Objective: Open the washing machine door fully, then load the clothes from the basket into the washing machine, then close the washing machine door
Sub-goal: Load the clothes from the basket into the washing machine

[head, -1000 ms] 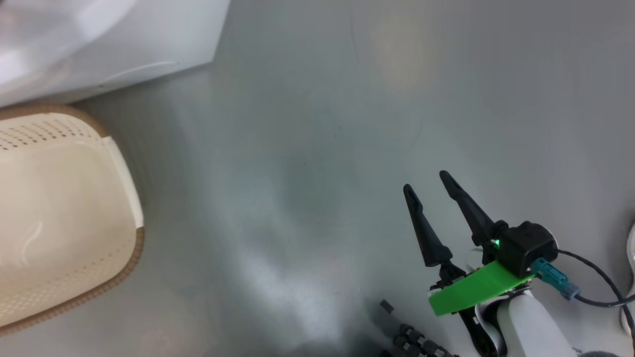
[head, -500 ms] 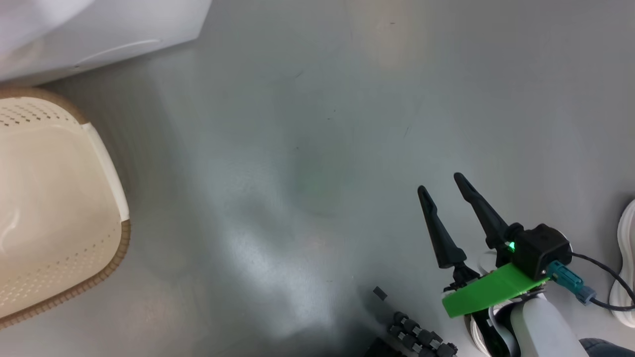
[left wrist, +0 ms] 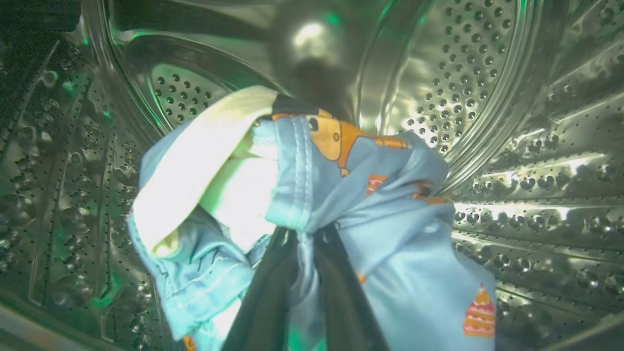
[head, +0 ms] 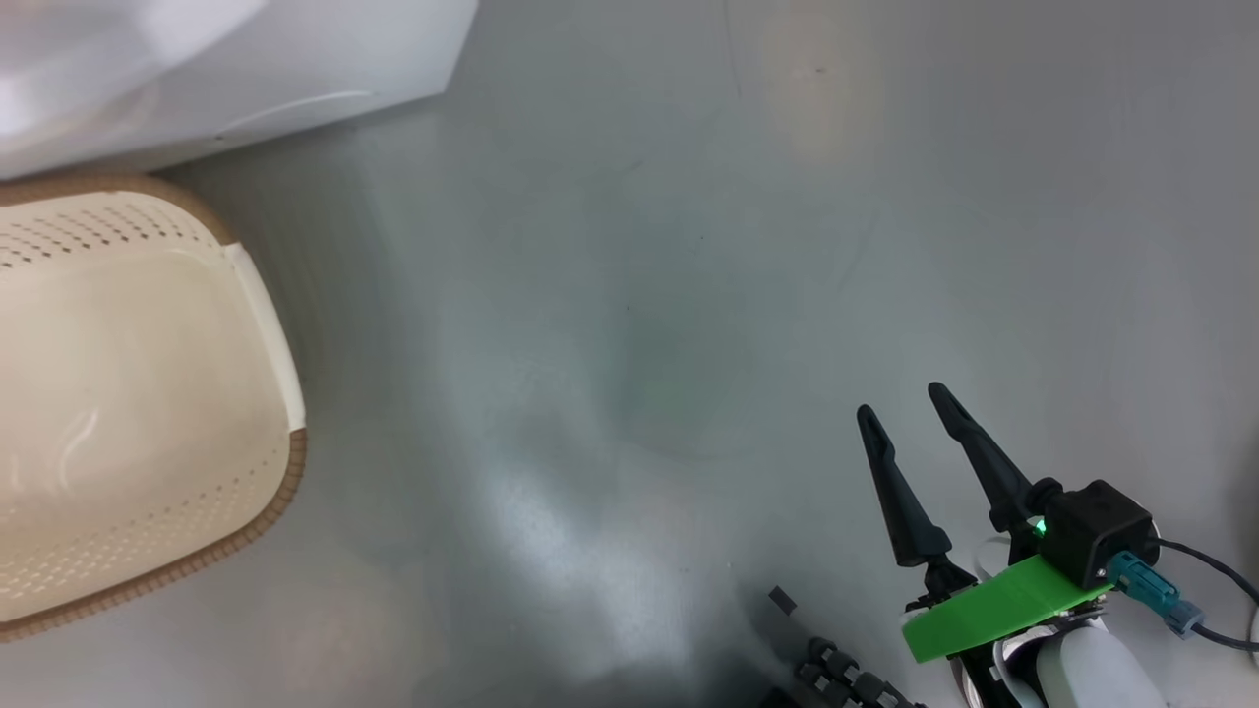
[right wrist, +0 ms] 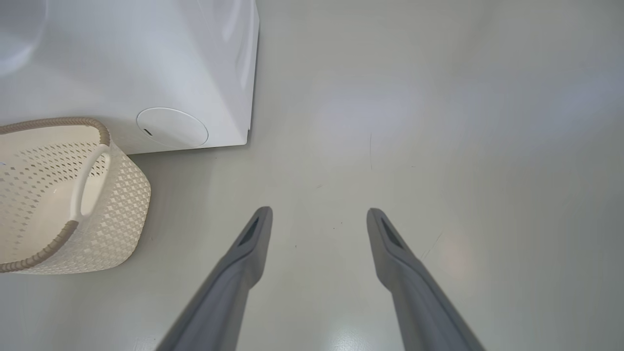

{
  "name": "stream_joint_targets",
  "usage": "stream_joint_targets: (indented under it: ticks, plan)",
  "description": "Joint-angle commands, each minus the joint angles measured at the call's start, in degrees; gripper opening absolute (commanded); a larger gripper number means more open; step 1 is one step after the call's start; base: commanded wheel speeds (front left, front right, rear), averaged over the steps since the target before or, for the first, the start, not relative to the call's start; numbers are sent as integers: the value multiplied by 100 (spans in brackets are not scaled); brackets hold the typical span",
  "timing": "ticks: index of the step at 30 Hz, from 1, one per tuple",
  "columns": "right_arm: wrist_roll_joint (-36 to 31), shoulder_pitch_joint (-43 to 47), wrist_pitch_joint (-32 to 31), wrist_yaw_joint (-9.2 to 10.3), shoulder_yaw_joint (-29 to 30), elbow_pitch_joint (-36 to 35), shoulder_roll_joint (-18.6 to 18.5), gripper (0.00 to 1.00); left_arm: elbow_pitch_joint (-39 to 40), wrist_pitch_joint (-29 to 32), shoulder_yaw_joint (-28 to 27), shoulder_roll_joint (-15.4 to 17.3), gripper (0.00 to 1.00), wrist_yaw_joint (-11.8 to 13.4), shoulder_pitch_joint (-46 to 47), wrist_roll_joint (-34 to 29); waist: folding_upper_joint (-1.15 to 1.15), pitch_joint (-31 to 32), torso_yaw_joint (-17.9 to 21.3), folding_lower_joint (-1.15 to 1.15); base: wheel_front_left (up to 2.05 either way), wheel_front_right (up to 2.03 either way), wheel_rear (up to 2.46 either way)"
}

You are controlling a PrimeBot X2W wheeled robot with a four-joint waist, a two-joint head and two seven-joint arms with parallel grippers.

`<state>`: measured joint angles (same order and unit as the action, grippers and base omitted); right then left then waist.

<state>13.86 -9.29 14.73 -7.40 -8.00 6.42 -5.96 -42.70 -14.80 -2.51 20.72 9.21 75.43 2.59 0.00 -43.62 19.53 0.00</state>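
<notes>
- Left fingers (left wrist: 265, 297) pinch the clothes (left wrist: 390, 229), which bunch straight ahead of them, deep inside the drum (left wrist: 512, 146).
- Right fingers (right wrist: 246, 263), spread, hang over the floor, well apart from the washing machine (right wrist: 146, 58); left arm is nearer.

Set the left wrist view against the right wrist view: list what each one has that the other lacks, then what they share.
Left wrist view: the steel drum, seen from inside, and the blue printed clothes pinched in the shut left claw. Right wrist view: the cream basket, the grey floor, the round white flap, and the open right claw holding nothing. Shared: the washing machine, its inside in one and its white outside in the other.
</notes>
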Motion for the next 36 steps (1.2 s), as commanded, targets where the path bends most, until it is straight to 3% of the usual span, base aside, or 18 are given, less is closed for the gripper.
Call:
stream_joint_targets:
  ticks: [1,3,6,11,19,30,36]
  plan:
    - [-1,255,27,-9,-71,-107,-108,100,-54,-19,9,207,0,-32,98,-119,0,84,-54,0,0,0,0]
    - [10,289,27,-9,-76,-109,-103,100,-380,-19,81,164,0,-60,228,-135,0,131,-71,0,0,0,0]
    - [41,323,27,-9,-75,-106,-90,100,-915,-19,185,95,100,-77,442,-163,0,207,-75,0,0,0,0]
    - [77,385,27,-9,-48,-82,-76,100,-1613,104,301,-20,100,-99,703,-175,0,314,-80,0,0,0,0]
    - [82,440,27,-9,30,-21,-74,100,-2508,387,365,-331,100,121,912,-100,0,563,-211,0,0,0,0]
    - [-8,291,27,-9,7,56,-133,100,-2878,70,62,-746,100,282,331,410,0,1284,-525,0,0,0,0]
    - [-78,160,27,-9,27,125,-160,100,-2874,1,-42,-938,100,204,-155,616,0,1651,-669,0,0,0,0]
